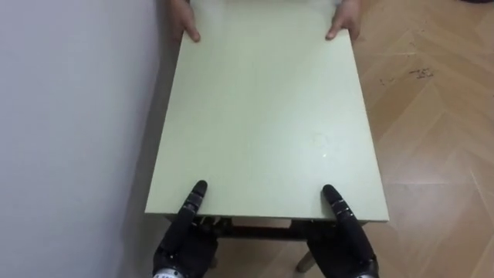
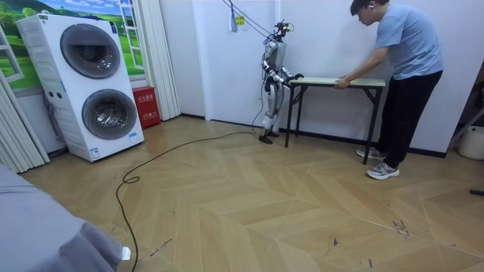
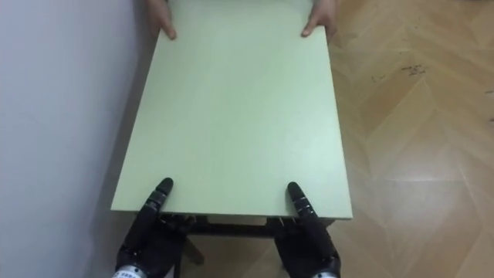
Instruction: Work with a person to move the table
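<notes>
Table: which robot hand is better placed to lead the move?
Right, slightly. The left hand and right hand sit evenly at the near edge of the table, but the left is close to the wall; the right has open floor beside it.

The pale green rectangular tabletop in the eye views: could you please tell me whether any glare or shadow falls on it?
Left eye view: the pale green rectangular tabletop is evenly lit, with one small bright glint toward its near right part; a dark shadow strip lies between it and the white wall. Room view: the tabletop looks evenly lit, without glare.
</notes>
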Tool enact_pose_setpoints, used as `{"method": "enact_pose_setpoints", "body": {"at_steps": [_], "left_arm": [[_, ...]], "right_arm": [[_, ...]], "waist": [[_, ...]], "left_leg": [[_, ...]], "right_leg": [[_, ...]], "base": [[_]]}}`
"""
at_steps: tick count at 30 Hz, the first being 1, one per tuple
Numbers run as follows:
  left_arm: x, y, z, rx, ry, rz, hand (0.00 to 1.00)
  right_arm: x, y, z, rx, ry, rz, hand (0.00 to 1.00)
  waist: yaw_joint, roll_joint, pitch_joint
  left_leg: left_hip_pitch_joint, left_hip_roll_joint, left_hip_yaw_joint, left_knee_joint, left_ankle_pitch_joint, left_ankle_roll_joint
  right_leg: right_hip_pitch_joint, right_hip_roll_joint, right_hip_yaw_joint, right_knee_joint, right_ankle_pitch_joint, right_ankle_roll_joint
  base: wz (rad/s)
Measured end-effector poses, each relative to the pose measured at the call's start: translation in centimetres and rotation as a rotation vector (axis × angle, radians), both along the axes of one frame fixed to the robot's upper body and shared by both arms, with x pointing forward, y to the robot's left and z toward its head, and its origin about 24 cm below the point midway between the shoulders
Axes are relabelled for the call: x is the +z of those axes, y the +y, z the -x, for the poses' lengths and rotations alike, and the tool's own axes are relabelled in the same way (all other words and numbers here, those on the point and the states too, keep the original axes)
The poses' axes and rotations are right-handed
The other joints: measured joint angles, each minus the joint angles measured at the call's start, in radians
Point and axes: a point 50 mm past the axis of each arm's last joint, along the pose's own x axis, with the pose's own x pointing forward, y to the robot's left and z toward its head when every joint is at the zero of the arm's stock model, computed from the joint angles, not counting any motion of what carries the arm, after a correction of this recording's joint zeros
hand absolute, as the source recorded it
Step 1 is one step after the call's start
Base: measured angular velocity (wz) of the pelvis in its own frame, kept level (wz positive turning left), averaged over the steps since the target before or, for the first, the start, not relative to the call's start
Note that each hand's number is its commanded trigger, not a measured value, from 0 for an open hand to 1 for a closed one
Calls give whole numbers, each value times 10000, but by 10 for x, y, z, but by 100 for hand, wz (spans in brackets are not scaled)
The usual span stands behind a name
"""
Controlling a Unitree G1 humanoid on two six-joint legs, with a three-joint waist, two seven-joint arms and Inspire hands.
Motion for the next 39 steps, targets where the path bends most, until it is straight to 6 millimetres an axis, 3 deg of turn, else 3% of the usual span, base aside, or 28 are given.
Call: {"method": "enact_pose_setpoints", "body": {"at_steps": [5,9,12,14,15,16,17,22,26,29,39], "left_arm": [[1,0,-1,2,-55,-26,100],[1,0,-1,3,-62,-65,78],[0,0,0,-43,-9,-141,69],[-1,1,0,-88,1,-241,56],[-1,1,0,-99,6,-266,40],[-1,1,0,-113,14,-287,21],[-2,1,0,-433,-44,-795,0],[0,9,1,-1639,-724,-2130,0],[1,9,1,-2060,-1100,-2410,0],[0,9,2,-2169,-1116,-2575,0],[-13,12,11,-2494,-683,-2901,0]], "right_arm": [[0,1,-1,0,-36,1,100],[0,2,0,-5,-31,19,100],[-4,2,1,-15,-23,-14,100],[-4,2,1,-12,-38,-21,100],[-4,2,2,-12,-32,-20,73],[-4,2,2,-16,-12,-24,54],[-5,2,2,-14,16,-18,1],[-8,1,4,85,127,241,0],[-7,0,3,709,-168,1080,0],[-6,-2,3,912,-377,1266,0],[-9,-3,7,1591,-1144,1335,0]], "waist": [[19,-60,-8],[45,-61,-9],[35,-64,-15],[42,-64,-20],[44,-60,-22],[38,-56,-25],[35,-51,-28],[61,70,-149],[124,-43,-258],[284,-102,-265],[288,-98,-279]], "left_leg": [[-102,-22,-2,17,-1,1],[-124,51,-7,23,-1,1],[-98,101,-13,30,-1,1],[-110,111,-26,34,-1,1],[-107,115,-28,34,-1,1],[-95,121,-31,45,0,1],[-74,121,-31,50,0,0],[68,111,-29,38,0,1],[241,119,-21,27,-1,1],[351,159,-54,-18,-13,21],[395,139,-70,122,26,113]], "right_leg": [[216,144,381,-613,0,0],[222,235,413,-632,0,0],[360,309,414,-721,0,-1],[384,356,415,-766,0,-1],[393,363,416,-768,0,-2],[427,371,415,-775,0,-2],[471,374,414,-784,-1,-3],[596,348,408,-782,-2,-4],[785,356,392,-786,-2,-5],[891,360,365,-801,-11,-21],[1134,360,378,-1000,56,-130]], "base": [[2],[4],[14],[6],[3],[6],[6],[0],[0],[0],[0]]}}
